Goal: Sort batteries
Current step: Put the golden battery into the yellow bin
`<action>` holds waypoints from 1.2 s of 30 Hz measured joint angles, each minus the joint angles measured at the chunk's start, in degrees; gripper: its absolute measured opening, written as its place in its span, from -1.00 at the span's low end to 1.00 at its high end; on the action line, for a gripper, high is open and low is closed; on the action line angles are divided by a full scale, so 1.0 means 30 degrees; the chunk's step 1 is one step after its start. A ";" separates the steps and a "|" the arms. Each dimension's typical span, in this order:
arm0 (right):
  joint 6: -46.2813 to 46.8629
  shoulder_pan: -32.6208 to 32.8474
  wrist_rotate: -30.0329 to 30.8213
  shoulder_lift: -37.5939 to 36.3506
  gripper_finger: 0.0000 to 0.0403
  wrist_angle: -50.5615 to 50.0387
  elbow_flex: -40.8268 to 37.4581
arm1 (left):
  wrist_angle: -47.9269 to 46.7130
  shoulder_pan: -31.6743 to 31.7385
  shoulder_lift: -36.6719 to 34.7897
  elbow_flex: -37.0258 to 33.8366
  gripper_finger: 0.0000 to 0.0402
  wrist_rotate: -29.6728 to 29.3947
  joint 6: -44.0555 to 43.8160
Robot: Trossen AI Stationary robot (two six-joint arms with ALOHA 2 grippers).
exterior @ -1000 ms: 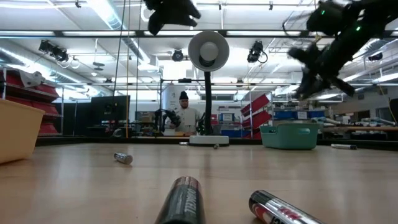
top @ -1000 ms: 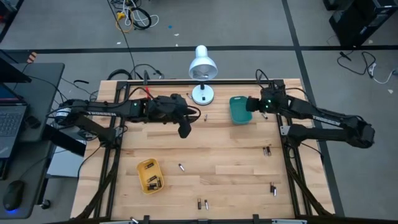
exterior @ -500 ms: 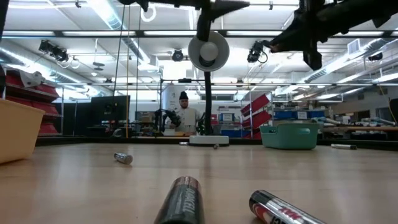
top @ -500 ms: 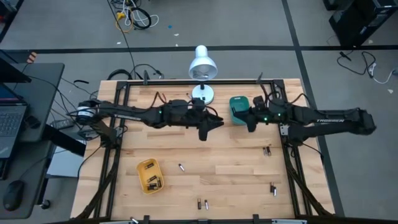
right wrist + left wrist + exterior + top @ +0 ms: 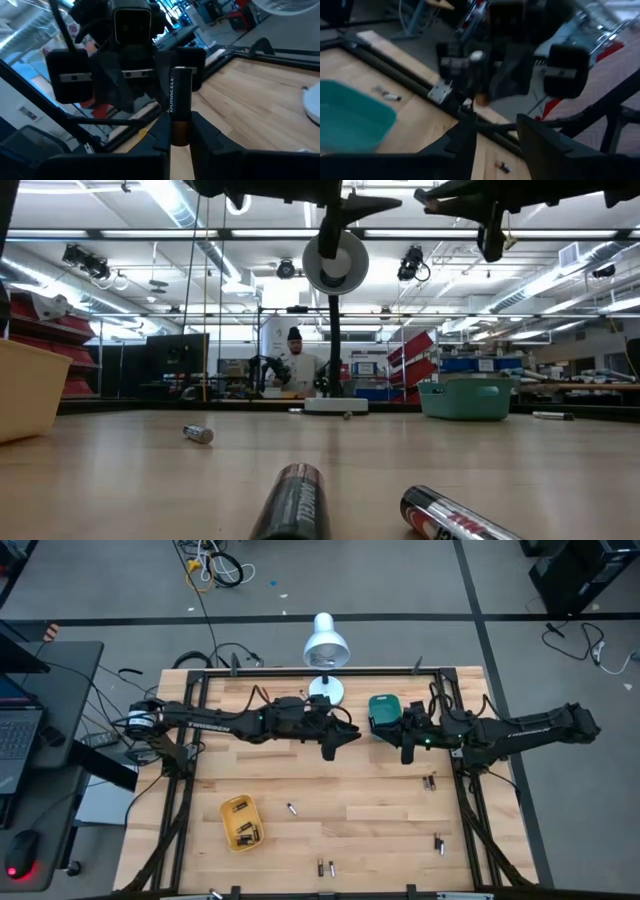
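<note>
The right gripper [image 5: 179, 131] is clamped on 1 battery [image 5: 179, 102], held up over the table's far middle just beside the teal tray [image 5: 384, 716], probably for a handover. The left gripper [image 5: 335, 738] faces it, fingers parted and empty. Other batteries [image 5: 430, 781] lie scattered nearer; some sit in the yellow tray [image 5: 240, 821].

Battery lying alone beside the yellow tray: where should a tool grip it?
Across its middle, from straight above. The battery lies flat on bare wood, clear of the tray, so fingers set crosswise to its length should close on its round sides.
</note>
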 joint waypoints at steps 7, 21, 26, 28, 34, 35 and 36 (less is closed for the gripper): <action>-0.0282 0.0358 0.0053 0.1686 -0.82 0.2627 -0.0003 | 0.1090 0.0007 0.0398 0.0029 0.10 -0.0536 0.0264; -0.0759 0.0329 -0.0049 0.3836 -0.82 0.5315 -0.0003 | 0.1665 0.0129 0.0443 0.0007 -0.11 -0.1135 0.0896; -0.1677 0.0179 -0.0020 0.3884 -0.82 0.6420 -0.0010 | 0.1958 0.0131 0.0429 0.0014 -0.34 -0.0643 0.1729; -0.2051 0.0151 -0.0002 0.3906 -0.82 0.6631 -0.0017 | 0.2047 0.0131 0.0414 0.0014 -0.46 -0.0629 0.1803; -0.2574 0.0147 -0.0072 0.3880 -0.82 0.6574 0.0028 | 0.2356 0.0160 0.0414 0.0036 -0.67 -0.1013 0.2737; -0.2601 0.0147 -0.0093 0.3877 -0.82 0.6633 0.0041 | 0.2497 0.0160 0.0414 0.0036 -0.67 -0.1013 0.3180; -0.2640 0.0147 -0.0093 0.3877 -0.82 0.6693 0.0055 | 0.2641 0.0160 0.0414 0.0029 -0.67 -0.1012 0.3700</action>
